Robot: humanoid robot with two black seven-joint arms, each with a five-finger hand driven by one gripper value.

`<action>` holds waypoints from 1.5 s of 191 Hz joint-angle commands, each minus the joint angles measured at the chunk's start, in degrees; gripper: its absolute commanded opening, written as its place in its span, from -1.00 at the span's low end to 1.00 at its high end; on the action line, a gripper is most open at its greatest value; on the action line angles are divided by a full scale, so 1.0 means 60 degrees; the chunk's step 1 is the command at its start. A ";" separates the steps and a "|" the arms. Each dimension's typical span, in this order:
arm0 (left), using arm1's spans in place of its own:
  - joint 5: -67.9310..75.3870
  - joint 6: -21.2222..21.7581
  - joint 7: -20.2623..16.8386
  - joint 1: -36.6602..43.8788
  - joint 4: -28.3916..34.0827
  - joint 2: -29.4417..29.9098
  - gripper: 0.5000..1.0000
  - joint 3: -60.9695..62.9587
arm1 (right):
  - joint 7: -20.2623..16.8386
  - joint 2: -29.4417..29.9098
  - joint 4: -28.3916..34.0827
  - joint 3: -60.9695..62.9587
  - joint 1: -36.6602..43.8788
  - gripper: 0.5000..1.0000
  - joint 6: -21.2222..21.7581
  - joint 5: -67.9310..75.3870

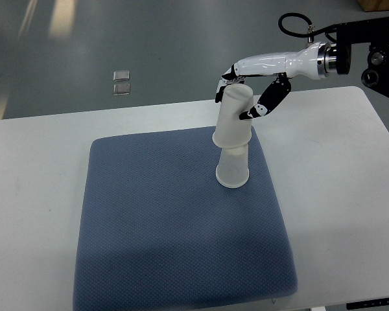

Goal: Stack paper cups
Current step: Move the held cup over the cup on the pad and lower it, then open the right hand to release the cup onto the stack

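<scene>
Two white paper cups are upside down, one on the blue mat [149,227] and one held above it. The lower cup [232,171] rests with its rim on the mat, right of centre. The upper cup [233,124] is held in the air over it, slightly tilted to the right, hiding the lower cup's top part. My right hand [237,103] reaches in from the upper right. Its fingers [224,79] wrap behind the upturned base of the upper cup and its thumb [267,103] presses the cup's right side. The hand is shut on this upper cup. No left arm shows.
The mat lies on a white table [32,194] whose far edge runs just behind the hand. Beyond the table, a small clear object [122,83] lies on the grey floor. The arm's dark mount [369,45] fills the top right corner.
</scene>
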 commanded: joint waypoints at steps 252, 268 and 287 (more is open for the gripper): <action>0.0000 0.0000 0.0000 0.0000 0.0000 0.0000 1.00 0.0000 | 0.0071 0.0032 0.0095 -0.0154 -0.0360 0.18 -0.0368 -0.0131; 0.0000 0.0000 0.0000 0.0000 0.0000 0.0000 1.00 0.0000 | 0.0085 0.0032 0.0095 -0.0154 -0.0360 0.30 -0.0353 -0.0131; 0.0000 0.0000 0.0000 0.0000 0.0000 0.0000 1.00 0.0000 | 0.0114 0.0018 0.0095 -0.0168 -0.0360 0.37 -0.0324 -0.0131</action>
